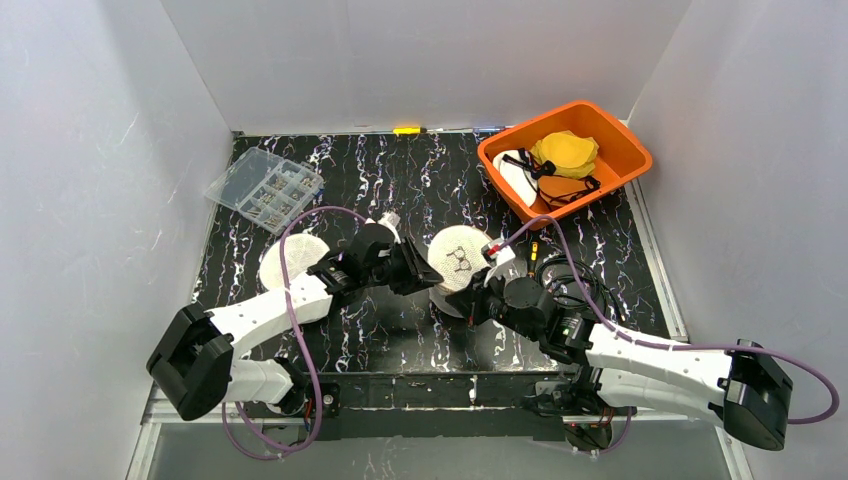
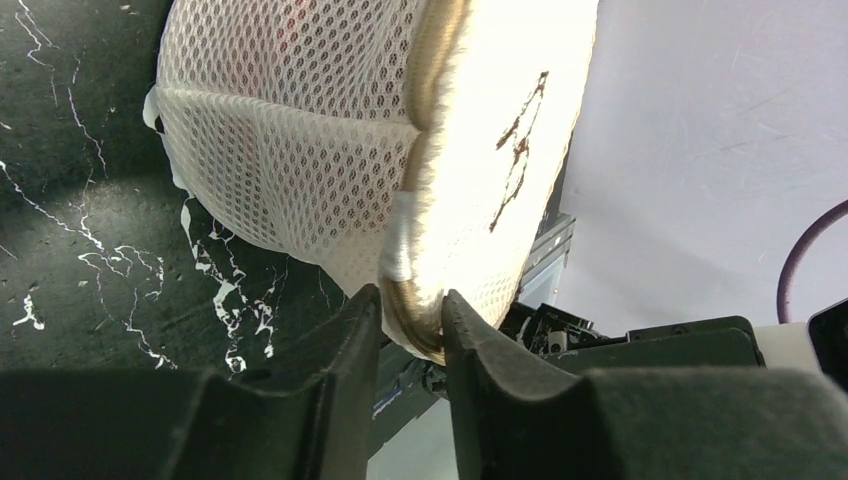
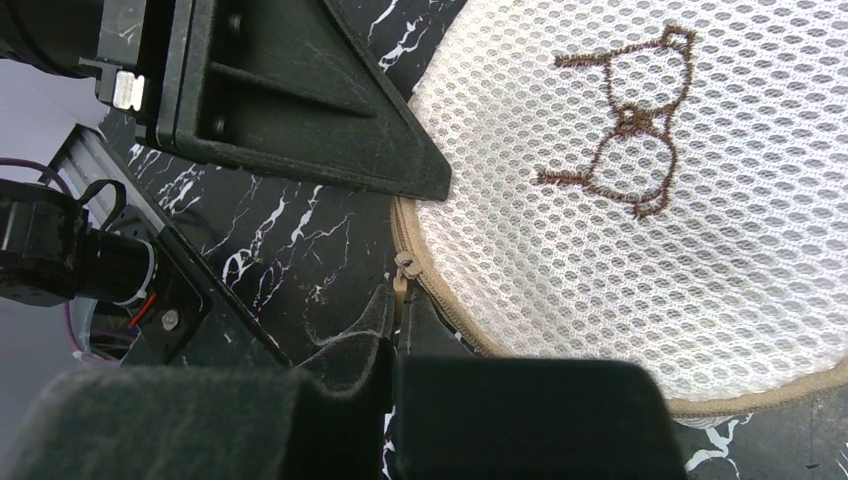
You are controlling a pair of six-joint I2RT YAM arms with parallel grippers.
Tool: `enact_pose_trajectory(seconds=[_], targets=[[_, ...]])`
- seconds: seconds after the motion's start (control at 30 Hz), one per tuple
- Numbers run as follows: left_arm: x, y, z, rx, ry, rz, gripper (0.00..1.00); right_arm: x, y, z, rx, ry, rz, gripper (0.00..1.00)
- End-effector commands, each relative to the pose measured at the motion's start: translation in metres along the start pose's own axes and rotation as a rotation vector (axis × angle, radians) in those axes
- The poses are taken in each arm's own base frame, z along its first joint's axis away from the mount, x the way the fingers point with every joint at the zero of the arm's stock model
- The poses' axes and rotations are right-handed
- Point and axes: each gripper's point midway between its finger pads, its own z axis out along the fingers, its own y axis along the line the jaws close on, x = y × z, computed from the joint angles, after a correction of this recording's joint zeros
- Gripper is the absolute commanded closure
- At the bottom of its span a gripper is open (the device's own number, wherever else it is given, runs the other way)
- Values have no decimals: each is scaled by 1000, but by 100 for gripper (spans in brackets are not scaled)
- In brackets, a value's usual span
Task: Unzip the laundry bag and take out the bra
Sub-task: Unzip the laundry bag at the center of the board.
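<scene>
The laundry bag (image 1: 460, 258) is a round white mesh pouch with a brown bra outline stitched on it and a tan zipper round its rim. It stands upright with its stitched face up on the black marbled table. My left gripper (image 1: 420, 275) comes at it from the left. In the left wrist view its fingers (image 2: 410, 300) press the bag's (image 2: 300, 130) tan rim from both sides. My right gripper (image 1: 478, 298) is at the bag's near edge. In the right wrist view it (image 3: 400, 300) is shut on the tan zipper pull (image 3: 401, 285) beside the bag (image 3: 650, 250). The bra is hidden inside.
An orange bin (image 1: 620, 150) with yellow, white and orange garments sits at the back right. A clear plastic parts box (image 1: 264, 188) lies at the back left. A second white mesh pouch (image 1: 290, 262) lies under the left arm. White walls enclose the table.
</scene>
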Motion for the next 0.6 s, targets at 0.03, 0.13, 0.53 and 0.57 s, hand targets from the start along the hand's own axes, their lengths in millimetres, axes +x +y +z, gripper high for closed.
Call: enact_pose_trajectory(seconds=[0.03,0.13,0.53,0.57], targets=[[-10,-17,-2,23,-32,28,81,-26,22,-5,-68,-52,10,99],[-12,-16,-1,10,-36,31,90,-24,21,-9,-66,-41,5,99],[-19,-14,-9,-17,-55,70,100,-25,-1,-29,35,-42,2,99],[-20,-14,-9,-15,-53,74,100,-27,-3,-31,46,-49,7,99]])
